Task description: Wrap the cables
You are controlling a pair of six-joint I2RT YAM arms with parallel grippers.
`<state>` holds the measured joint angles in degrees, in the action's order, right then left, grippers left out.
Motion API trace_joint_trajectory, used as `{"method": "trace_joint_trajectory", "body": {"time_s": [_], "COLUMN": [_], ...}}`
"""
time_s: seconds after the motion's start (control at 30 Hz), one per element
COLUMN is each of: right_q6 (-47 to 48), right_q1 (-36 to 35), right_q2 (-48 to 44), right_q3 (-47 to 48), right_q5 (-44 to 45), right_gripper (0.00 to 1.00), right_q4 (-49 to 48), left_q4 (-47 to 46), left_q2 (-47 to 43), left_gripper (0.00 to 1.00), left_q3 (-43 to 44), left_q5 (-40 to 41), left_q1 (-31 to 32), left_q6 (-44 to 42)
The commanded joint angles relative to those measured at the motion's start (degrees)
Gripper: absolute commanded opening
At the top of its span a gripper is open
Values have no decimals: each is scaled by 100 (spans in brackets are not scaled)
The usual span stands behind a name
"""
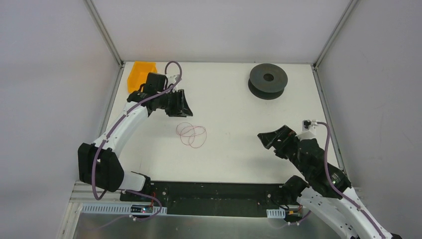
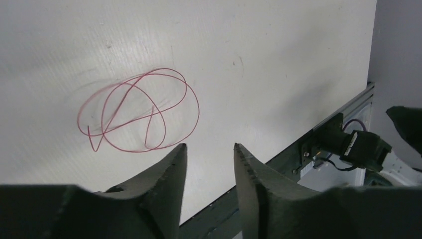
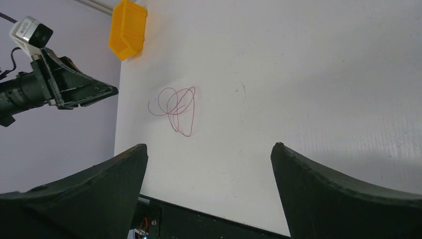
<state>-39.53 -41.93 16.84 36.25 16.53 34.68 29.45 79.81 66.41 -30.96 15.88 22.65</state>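
Right gripper (image 3: 209, 147) gapes fully wide, holding nothing, at 3 o'clock of the wire (image 1: 190, 133) and well apart from it. Left gripper (image 2: 209, 147) hangs near the wire at its 11 o'clock, jaws parted a little, empty. Loose loops of wire lie flat on the table (image 1: 234, 149), touched by neither gripper. Orange bin (image 1: 138, 74) sits in the table's 10 o'clock corner, partly behind the left arm; its contents cannot be told. Spool (image 1: 267, 79) stands at 1 o'clock.

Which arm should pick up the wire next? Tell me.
Left. The left gripper hangs close beside the wire, which lies just ahead of its parted jaws; the right gripper sits farther off.
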Motion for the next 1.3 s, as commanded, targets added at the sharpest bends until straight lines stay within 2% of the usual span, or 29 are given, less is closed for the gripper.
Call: {"method": "trace_joint_trajectory", "body": {"time_s": [0.0,0.2,0.3,0.33,0.37,0.5,0.67,0.83,1.0,1.13,1.2,1.27], "right_q6": [46,1101,1539,1571,1592,1598,1664,979,177,34,-96,-326], "right_q1": [-12,84,652,1018,1438,2860,3788,4639,5031,5117,5177,5238], "right_q2": [587,1971,2809,3133,3478,4910,6430,7735,8873,9545,9846,10085], "right_q3": [-26,381,634,717,805,1587,2441,2871,3491,4049,4260,4354], "right_q5": [153,938,740,417,-27,-1027,-1588,-2833,-3615,-3848,-4121,-4408], "right_gripper": [98,99,99,99,99,98,98,85,83,83,77,64], "right_q4": [-686,-1389,-1938,-2139,-2350,-2624,-2770,-3803,-4501,-4697,-4871,-5179], "left_q4": [377,330,391,394,395,465,456,465,456,456,464,465], "left_q2": [-798,-1749,-1838,-1851,-1862,-1930,-1843,-1615,-1601,-1565,-1537,-1513], "left_gripper": [43,62,80,92,98,99,99,99,99,99,99,99], "left_q3": [352,-412,-502,-486,-463,-472,-475,-418,-451,-440,-433,-428], "left_q5": [149,1644,1916,1836,1764,2085,1850,1487,1418,1431,1448,1430], "left_q1": [56,58,56,55,61,56,56,56,60,57,56,56], "left_q6": [-637,-1103,-1175,-1202,-1251,-1352,-1228,-1186,-1183,-1211,-1231,-1237]}}
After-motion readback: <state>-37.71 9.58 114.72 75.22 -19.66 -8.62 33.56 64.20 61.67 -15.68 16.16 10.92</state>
